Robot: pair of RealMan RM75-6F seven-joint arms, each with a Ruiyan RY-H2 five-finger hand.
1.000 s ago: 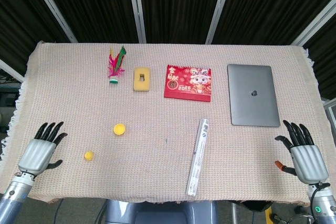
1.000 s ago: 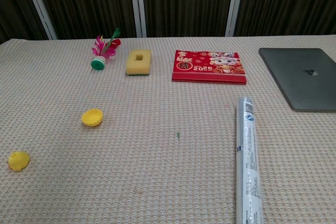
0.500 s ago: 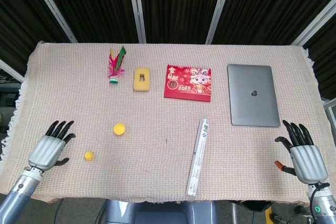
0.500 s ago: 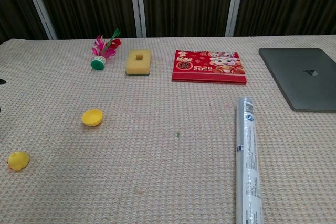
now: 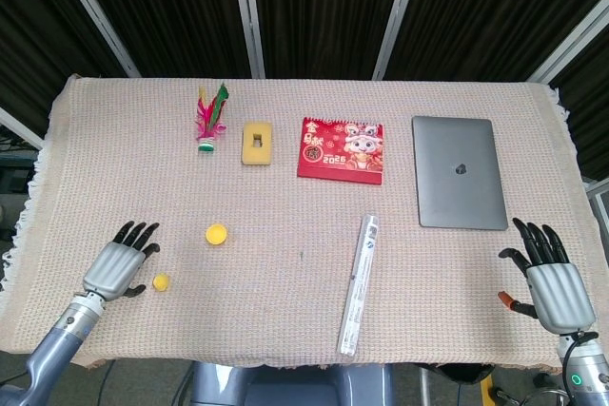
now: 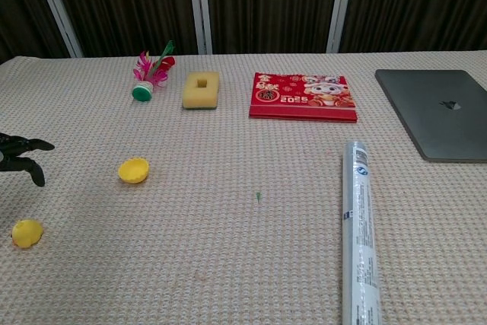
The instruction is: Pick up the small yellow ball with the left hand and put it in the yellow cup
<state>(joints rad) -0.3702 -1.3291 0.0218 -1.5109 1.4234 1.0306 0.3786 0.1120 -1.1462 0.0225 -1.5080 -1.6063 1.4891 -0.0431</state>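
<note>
The small yellow ball (image 5: 161, 281) (image 6: 27, 233) lies on the woven cloth near the front left. The yellow cup (image 5: 217, 233) (image 6: 134, 170) stands a short way behind and to the right of it. My left hand (image 5: 119, 262) hovers just left of the ball with its fingers spread and holds nothing; in the chest view only its dark fingertips (image 6: 23, 155) show at the left edge. My right hand (image 5: 550, 281) stays at the front right corner, fingers apart and holding nothing; it is outside the chest view.
A plastic-wrapped tube (image 5: 358, 283) lies lengthwise right of centre. Along the back sit a feather shuttlecock (image 5: 208, 120), a yellow sponge (image 5: 254, 143), a red calendar (image 5: 342, 149) and a closed grey laptop (image 5: 459, 184).
My left hand has moved right and slightly forward, closing in on the ball, and its fingertips now show in the chest view. The right hand, ball and cup have not moved.
</note>
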